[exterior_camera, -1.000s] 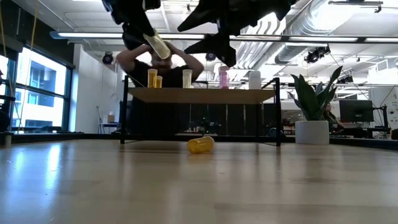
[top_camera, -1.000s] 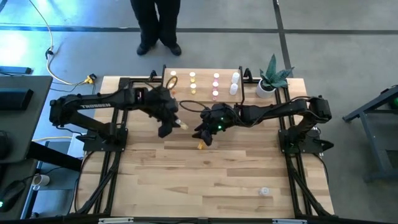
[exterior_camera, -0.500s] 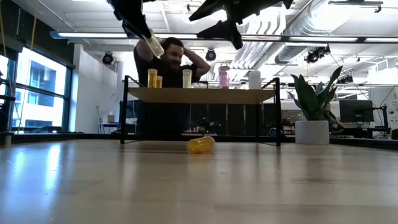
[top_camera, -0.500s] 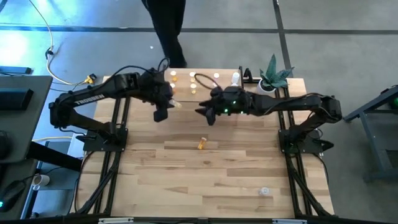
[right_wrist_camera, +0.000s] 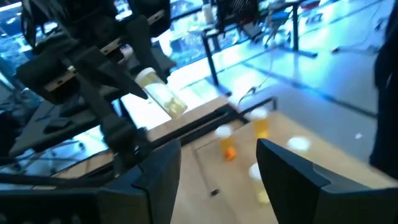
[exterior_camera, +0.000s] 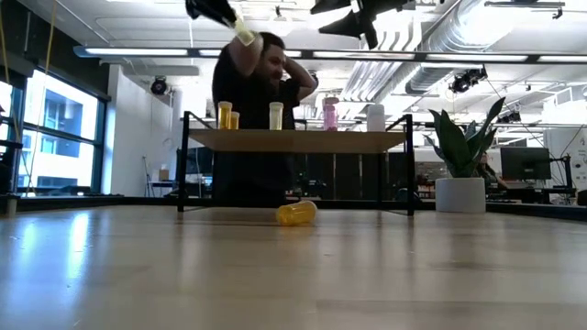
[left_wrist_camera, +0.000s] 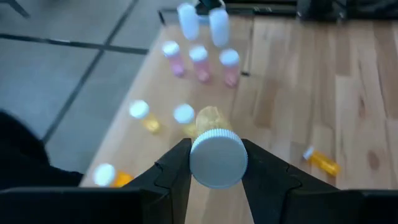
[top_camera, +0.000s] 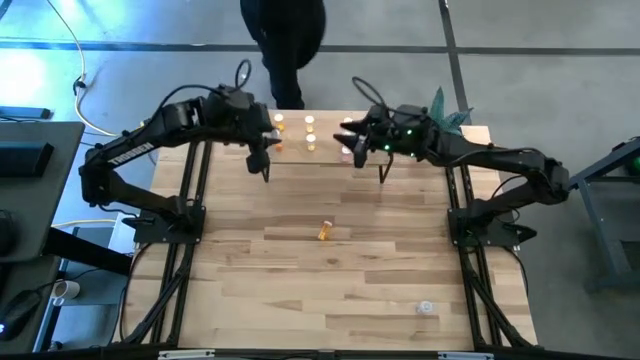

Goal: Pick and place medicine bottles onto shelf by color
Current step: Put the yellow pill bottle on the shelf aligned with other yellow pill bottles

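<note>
Yellow bottle (left_wrist_camera: 211, 146) is held by our left claw (left_wrist_camera: 214, 165) upper centre-left above the shelf (top_camera: 325, 160); right claw (right_wrist_camera: 217, 171) is half open.

Left gripper (left_wrist_camera: 216, 163) clamped, right gripper (right_wrist_camera: 217, 168) half open

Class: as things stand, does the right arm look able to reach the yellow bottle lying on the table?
Probably yes. The right gripper is open and empty above the shelf, and nothing lies around the yellow bottle on the table.

The shelf (top_camera: 325, 138) is crowded with upright bottles (left_wrist_camera: 200, 62), with gaps between their rows. The surface (top_camera: 330, 290) is blocked by one lying yellow bottle (top_camera: 324, 232), a small whitish item and a potted plant.
</note>
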Tool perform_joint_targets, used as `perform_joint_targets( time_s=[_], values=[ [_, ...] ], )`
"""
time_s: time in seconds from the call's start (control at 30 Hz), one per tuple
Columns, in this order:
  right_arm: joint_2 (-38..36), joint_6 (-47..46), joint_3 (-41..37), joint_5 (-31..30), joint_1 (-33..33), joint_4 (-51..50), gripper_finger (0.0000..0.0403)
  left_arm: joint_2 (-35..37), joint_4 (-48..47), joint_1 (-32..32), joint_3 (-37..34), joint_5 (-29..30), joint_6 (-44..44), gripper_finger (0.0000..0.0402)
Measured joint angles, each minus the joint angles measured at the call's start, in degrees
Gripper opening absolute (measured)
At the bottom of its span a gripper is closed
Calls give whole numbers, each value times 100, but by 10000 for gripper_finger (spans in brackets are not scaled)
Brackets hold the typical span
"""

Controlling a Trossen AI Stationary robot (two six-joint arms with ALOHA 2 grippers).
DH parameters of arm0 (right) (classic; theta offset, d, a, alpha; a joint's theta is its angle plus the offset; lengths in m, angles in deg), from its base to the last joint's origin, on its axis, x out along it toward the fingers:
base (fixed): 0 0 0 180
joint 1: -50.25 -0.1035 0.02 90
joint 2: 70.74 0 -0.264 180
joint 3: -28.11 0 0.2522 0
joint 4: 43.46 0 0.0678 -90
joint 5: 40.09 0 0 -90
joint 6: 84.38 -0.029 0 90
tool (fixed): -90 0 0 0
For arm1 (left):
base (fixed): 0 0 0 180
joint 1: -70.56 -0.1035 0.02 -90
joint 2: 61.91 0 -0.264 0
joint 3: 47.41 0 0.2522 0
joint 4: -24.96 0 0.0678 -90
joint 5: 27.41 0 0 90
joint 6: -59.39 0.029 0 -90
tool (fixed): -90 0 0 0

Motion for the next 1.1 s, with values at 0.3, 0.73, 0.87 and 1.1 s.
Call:
perform_joint_targets(
  time_s=[0.3, 0.73, 0.87, 1.1],
  values=[
    [-256, 174, 0, 4, 533, -42, 200, -551, -5, -232, 953, 2, 0, 115],
    [-254, 178, 0, 7, 1040, -473, 200, -1516, -207, -92, 1063, -105, -203, 115],
    [-252, 251, 0, 11, 1147, -528, 200, -1815, -331, -9, 1063, -108, -210, 115],
    [-251, 344, 0, 52, 1298, -560, 200, -2211, -527, 49, 1063, -110, -262, 115]
  ],
)
